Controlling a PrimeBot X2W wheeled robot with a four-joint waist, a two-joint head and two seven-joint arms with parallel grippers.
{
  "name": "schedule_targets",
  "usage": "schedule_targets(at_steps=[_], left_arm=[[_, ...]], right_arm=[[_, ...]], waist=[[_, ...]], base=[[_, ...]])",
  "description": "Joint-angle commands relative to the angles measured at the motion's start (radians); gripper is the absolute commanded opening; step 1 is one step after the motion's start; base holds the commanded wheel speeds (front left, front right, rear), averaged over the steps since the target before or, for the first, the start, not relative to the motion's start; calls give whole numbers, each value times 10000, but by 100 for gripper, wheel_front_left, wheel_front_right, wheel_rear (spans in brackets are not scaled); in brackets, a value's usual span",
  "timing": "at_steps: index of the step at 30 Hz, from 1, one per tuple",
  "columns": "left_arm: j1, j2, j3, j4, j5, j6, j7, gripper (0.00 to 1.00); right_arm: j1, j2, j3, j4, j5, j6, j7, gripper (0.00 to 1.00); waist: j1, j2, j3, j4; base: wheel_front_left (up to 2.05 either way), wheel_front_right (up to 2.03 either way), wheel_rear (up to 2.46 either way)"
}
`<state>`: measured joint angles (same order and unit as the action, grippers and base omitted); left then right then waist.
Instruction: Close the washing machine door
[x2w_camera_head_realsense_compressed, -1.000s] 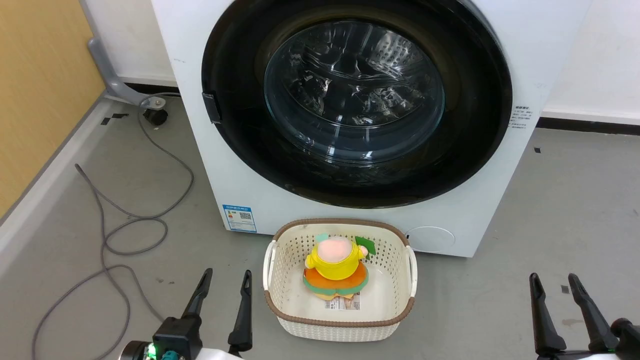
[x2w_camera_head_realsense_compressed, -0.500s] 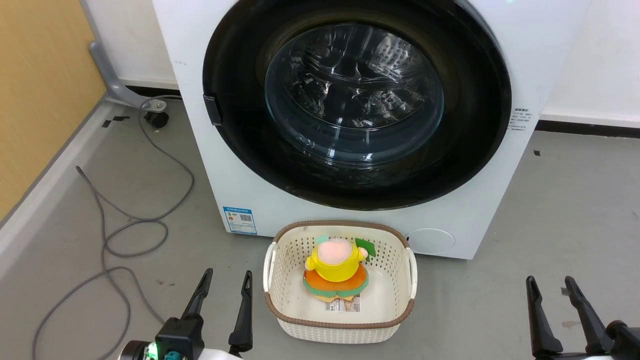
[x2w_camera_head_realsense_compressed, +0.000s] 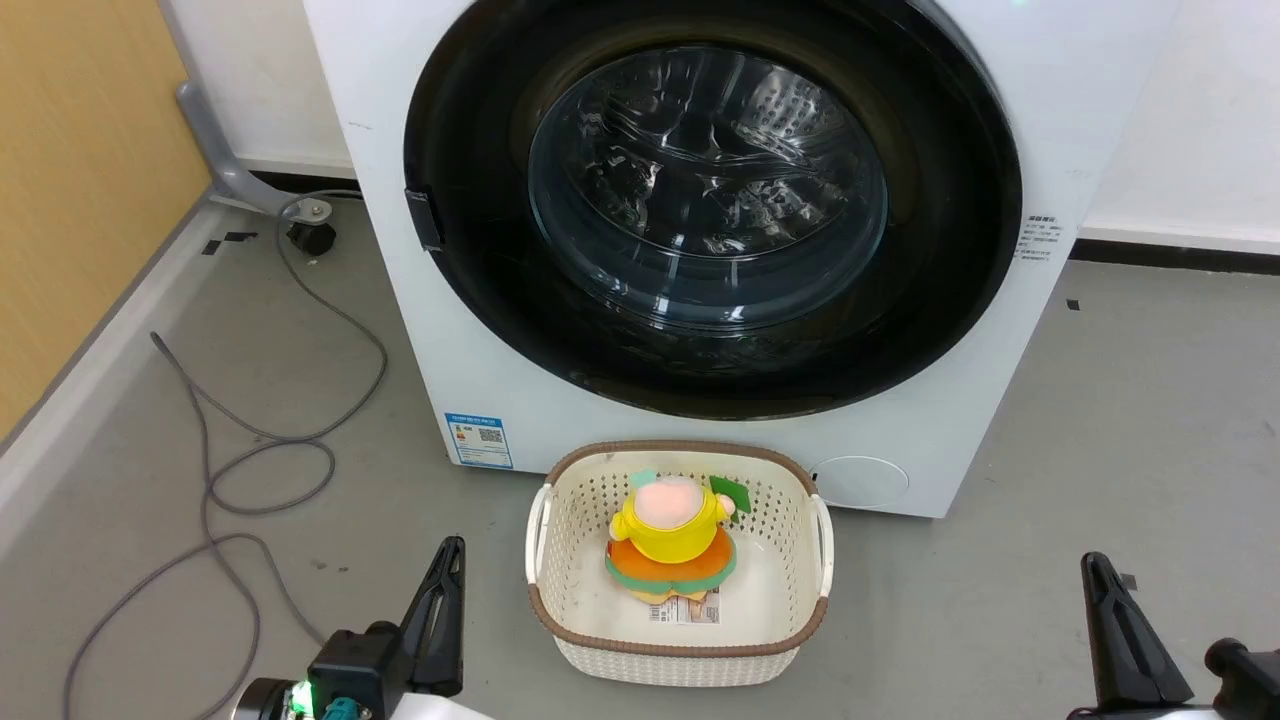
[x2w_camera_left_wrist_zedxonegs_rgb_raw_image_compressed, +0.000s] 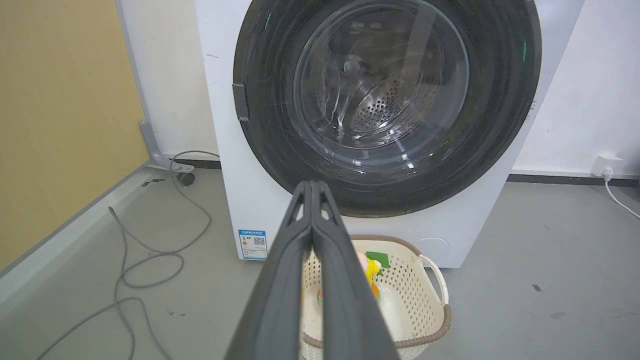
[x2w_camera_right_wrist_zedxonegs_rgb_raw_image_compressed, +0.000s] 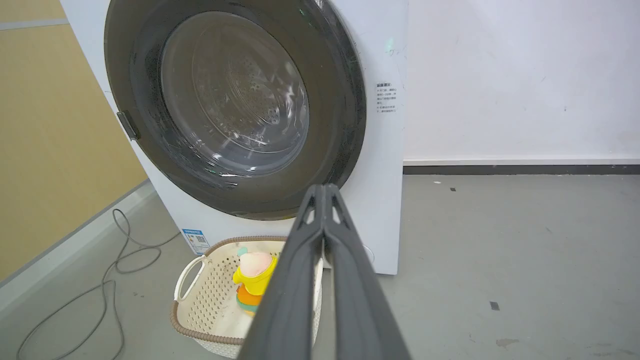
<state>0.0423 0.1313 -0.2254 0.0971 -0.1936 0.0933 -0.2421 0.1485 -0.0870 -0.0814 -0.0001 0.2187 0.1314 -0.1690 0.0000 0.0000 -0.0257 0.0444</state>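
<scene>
Black-rimmed washing machine door well beyond left pincer, right pincer; both pinched together, empty.

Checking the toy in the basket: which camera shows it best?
Head view: the toy sits unobstructed in the basket. The left wrist view hides most of it behind the left gripper; the right wrist view shows it from the side, smaller.
</scene>
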Motion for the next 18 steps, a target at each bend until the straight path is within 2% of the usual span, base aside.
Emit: schedule_targets(at_steps=[1, 18], left_arm=[[-35, -43, 89, -59, 120, -41, 77, 0], [-92, -157, 410, -194, 389, -174, 424, 0]], right_arm=[[-114, 29, 35, 0, -98, -1, 52, 0], [-317, 79, 150, 0, -407, -2, 295, 0]], waist=[[0, 0, 4, -7], [0, 0, 42, -72]], base=[[0, 0, 0], [0, 0, 0]])
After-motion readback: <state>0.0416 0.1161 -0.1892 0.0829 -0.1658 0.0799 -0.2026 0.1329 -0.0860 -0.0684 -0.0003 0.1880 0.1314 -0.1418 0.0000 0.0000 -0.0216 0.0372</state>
